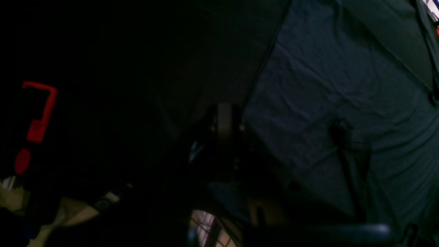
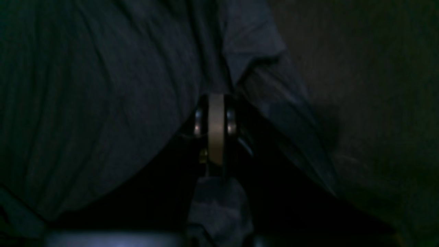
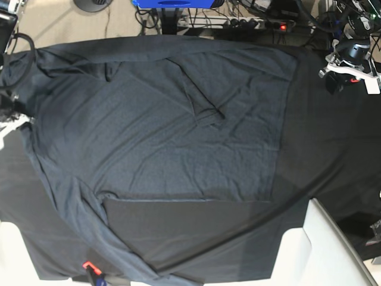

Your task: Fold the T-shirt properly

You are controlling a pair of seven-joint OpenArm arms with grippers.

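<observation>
The dark charcoal T-shirt (image 3: pixel 155 131) lies spread wide over the black table cloth (image 3: pixel 333 137), with a small fold near its middle. In the left wrist view my left gripper (image 1: pixel 224 125) has its fingers pressed together above the table near the T-shirt's (image 1: pixel 325 103) straight edge, holding nothing. The left arm's white wrist (image 3: pixel 351 67) shows at the top right, beside that edge. In the right wrist view my right gripper (image 2: pixel 216 127) is shut on the T-shirt (image 2: pixel 103 103); the fabric tents up from the fingers and bunches below them. In the base view the right gripper shows at the left edge.
Bare table cloth (image 2: pixel 377 85) lies to the right of the right gripper in its wrist view. A red mark (image 1: pixel 39 113) glows at the top, right of centre, and a small red item (image 3: pixel 88 265) sits at the bottom edge. White blocks (image 3: pixel 324 244) fill the bottom corners. Cables and a power strip (image 3: pixel 262 24) lie on the floor beyond.
</observation>
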